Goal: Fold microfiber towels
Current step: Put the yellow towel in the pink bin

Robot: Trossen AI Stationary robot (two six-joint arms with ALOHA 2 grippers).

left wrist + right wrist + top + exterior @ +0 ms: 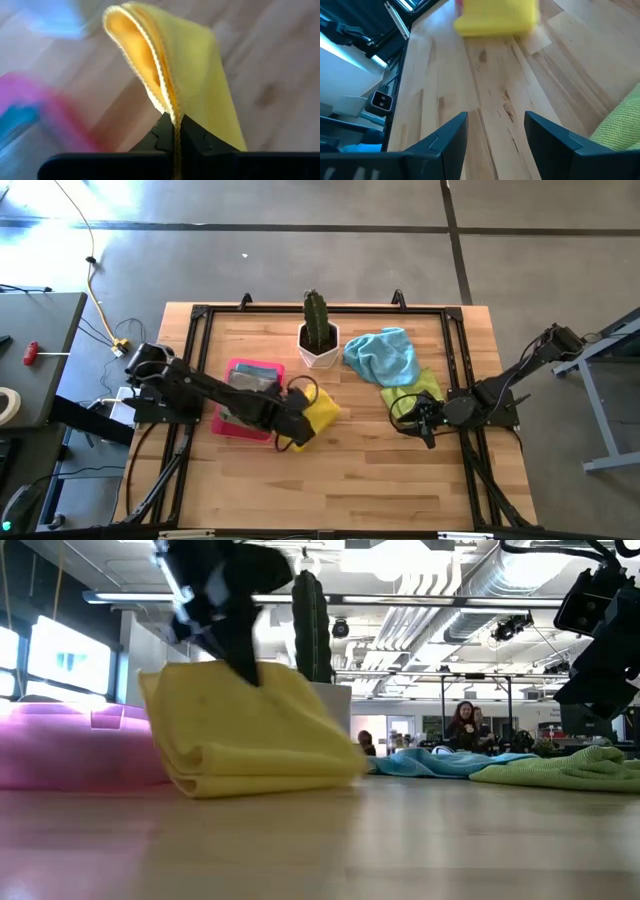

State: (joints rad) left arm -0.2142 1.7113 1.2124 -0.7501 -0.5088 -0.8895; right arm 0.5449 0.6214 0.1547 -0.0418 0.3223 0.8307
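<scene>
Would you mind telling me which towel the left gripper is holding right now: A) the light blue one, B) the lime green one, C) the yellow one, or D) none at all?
C: in the left wrist view the left gripper is shut on the folded edge of the yellow towel, which sits beside the pink tray in the high view.

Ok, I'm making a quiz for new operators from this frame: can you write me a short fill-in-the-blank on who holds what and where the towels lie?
1. The left gripper is shut on the ____ towel.
2. The right gripper hangs over bare wood with its fingers ____.
3. The light blue towel lies beside the white pot that holds a ____.
4. The grey towel lies in the ____ tray.

Missing words: yellow; open; cactus; pink
</scene>
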